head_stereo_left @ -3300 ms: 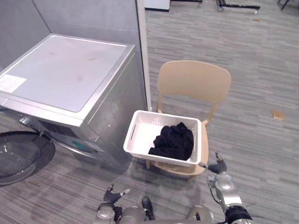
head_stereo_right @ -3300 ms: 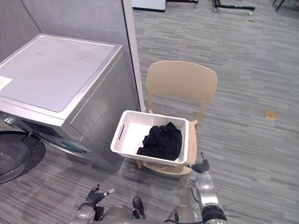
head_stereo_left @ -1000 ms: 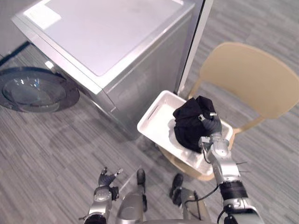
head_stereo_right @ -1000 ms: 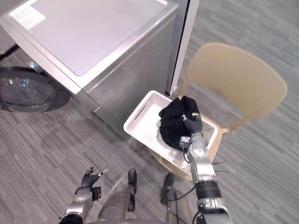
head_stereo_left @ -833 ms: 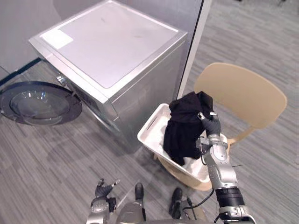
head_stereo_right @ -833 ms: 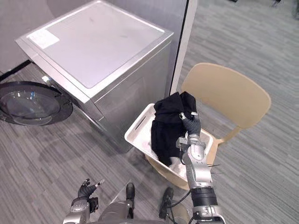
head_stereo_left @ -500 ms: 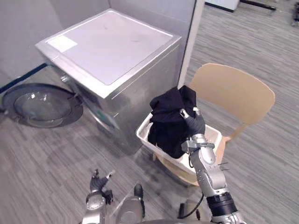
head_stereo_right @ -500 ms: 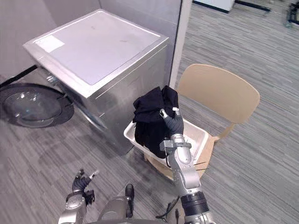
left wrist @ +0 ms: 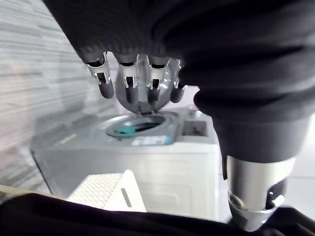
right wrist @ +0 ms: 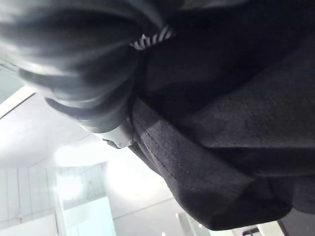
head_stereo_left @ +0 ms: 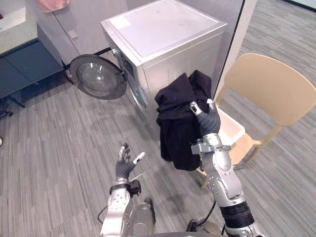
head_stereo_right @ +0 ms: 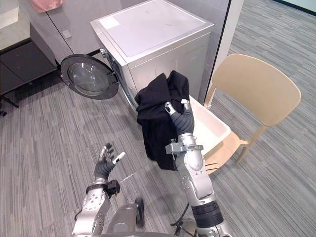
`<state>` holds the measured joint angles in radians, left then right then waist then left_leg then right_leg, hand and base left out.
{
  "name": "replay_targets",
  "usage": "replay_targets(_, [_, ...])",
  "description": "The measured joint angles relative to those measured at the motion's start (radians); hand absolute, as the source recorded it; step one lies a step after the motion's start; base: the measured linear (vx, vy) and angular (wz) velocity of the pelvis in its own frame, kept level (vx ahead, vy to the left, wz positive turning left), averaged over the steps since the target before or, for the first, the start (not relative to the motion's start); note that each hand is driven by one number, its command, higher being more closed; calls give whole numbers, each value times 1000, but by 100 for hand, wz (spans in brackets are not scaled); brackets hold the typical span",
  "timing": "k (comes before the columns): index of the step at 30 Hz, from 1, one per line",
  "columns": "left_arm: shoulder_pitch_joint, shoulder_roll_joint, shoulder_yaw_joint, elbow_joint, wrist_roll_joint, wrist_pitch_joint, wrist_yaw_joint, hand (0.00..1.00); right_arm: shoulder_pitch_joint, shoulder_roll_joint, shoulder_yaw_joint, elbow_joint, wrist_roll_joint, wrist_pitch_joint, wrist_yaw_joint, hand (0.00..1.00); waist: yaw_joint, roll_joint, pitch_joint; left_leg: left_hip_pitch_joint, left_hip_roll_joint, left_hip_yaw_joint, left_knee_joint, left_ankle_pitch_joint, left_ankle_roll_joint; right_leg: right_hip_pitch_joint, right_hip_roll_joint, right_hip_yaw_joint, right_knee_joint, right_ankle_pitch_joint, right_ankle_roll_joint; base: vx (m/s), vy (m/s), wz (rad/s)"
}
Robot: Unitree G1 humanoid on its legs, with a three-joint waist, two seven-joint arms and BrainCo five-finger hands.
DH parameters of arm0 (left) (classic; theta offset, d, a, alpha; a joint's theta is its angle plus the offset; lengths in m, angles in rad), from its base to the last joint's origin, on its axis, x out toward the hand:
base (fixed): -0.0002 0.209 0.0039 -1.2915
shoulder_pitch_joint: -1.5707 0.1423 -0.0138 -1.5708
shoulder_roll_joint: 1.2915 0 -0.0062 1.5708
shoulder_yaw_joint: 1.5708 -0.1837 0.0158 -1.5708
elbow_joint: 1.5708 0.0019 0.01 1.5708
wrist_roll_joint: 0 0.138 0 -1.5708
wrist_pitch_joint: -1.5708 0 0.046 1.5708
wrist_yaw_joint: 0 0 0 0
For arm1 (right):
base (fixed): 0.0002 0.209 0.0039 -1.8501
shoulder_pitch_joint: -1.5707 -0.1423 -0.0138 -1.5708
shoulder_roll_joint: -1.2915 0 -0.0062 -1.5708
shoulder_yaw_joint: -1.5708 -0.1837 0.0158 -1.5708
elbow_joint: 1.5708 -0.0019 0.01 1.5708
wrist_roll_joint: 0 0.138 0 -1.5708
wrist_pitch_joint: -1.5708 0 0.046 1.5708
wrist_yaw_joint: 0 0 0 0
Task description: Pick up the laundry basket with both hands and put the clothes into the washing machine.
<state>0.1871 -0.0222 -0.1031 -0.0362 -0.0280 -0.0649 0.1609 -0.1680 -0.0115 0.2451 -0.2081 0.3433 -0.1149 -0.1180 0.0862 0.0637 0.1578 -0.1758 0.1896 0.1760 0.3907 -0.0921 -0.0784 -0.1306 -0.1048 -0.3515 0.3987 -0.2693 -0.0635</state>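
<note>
My right hand [head_stereo_left: 207, 121] is shut on a black garment [head_stereo_left: 180, 123] and holds it up in the air; the cloth hangs down in front of the white laundry basket [head_stereo_left: 231, 129]. The right wrist view shows the same dark cloth [right wrist: 236, 123] bunched close against the hand. The basket sits on a tan chair [head_stereo_left: 271, 86]. The silver washing machine [head_stereo_left: 163, 29] stands just behind the garment, its round door [head_stereo_left: 96, 78] swung open to the left. My left hand [head_stereo_left: 124, 165] is open, raised low over the floor at the lower left, holding nothing; its fingers [left wrist: 130, 81] are straight.
A dark low cabinet [head_stereo_left: 24, 64] stands at the far left, with a pink thing [head_stereo_left: 52, 4] on the wall near it. A white post [head_stereo_left: 236, 34] rises between the machine and the chair. Grey plank floor [head_stereo_left: 59, 148] spreads in front of the machine.
The camera has swung left, bringing the dark low cabinet into view. My right hand has lifted the black garment clear of the basket and leftward. My left hand has risen, fingers spread.
</note>
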Motion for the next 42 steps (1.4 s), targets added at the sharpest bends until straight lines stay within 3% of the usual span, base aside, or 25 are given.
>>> replay_targets(2, [-23, 16, -35, 2, 9, 0, -9, 0, -6, 4, 5, 15, -1, 0, 26, 100, -12, 0, -8, 59, -12, -5, -87, -14, -3, 4, 9, -19, -45, 36, 3, -179, 20, 34])
replay_targets(4, [-53, 16, -78, 19, 43, -1, -12, 0, -17, 4, 10, 49, -1, 0, 45, 100, -29, 25, -44, 122, -17, -18, -277, 13, -30, 3, 36, -51, -107, 85, 13, -129, 76, 39])
replay_targets(5, [-95, 20, -98, 49, 62, -7, -13, 0, -37, 7, 12, 86, -1, -1, 58, 100, -36, 20, -46, 144, -20, -24, -344, 41, -50, 1, 35, -60, -113, 97, 24, -94, 104, 29])
replay_targets(7, [-136, 25, -132, 86, 81, -8, -6, 0, -62, 10, 69, 153, -1, 5, 68, 100, -40, -6, -60, 152, -39, -21, -353, 60, -33, 3, 22, -54, -129, 127, 38, -122, 141, 9])
replay_targets(11, [-205, 45, -171, 137, 101, -8, -1, 0, -101, 30, 204, 203, 0, 6, 108, 100, -42, -30, -80, 154, -69, -9, -358, 76, -6, 5, 0, -36, -150, 164, 57, -109, 127, -6])
replay_targets(12, [-226, 49, -184, 156, 103, -9, 10, 100, -118, 39, 226, 221, 4, 5, 117, 100, -42, -29, -81, 155, -73, -7, -357, 81, 0, 10, -2, -30, -159, 176, 60, -89, 81, 0])
replay_targets(19, [-264, 76, -221, 238, 142, -7, 63, 100, -129, 41, 278, 277, 45, 6, 124, 100, -48, -29, -108, 174, -79, -13, -396, 123, 4, 25, 5, -24, -193, 214, 52, -95, 32, 0])
replay_targets(20, [-270, 83, -220, 241, 142, -7, 65, 100, -129, 39, 284, 277, 50, 6, 124, 0, -49, -29, -108, 176, -77, -13, -402, 125, 2, 25, 8, -24, -193, 215, 50, -110, -39, -2])
replay_targets(25, [-270, 106, -183, 241, 141, 3, 80, 100, -95, 28, 287, 303, 57, 4, 154, 0, -49, -32, -110, 192, -64, -14, -427, 143, -14, 37, 34, -14, -213, 215, 50, -82, -47, -3])
replay_targets(28, [-229, 103, -119, 241, 140, 4, 80, 100, -37, 0, 261, 303, 1, 8, 169, 0, -50, -32, -110, 205, -59, -17, -429, 147, -18, 39, 41, -9, -210, 215, 50, -5, -41, -6])
replay_targets(36, [-116, 106, 78, 271, 140, 10, 58, 100, 100, -110, 21, 303, -390, 35, 153, 0, -49, -55, -124, 205, -58, -25, -429, 150, -20, 40, 43, -11, -204, 214, 49, 0, -4, 0])
replay_targets(42, [-39, 118, 196, 343, 139, 19, 45, 100, 190, -186, -58, 345, -566, 48, 143, 0, -65, -57, -124, 205, -63, -46, -434, 150, -19, 56, 40, -30, -220, 213, 51, 10, 7, 10])
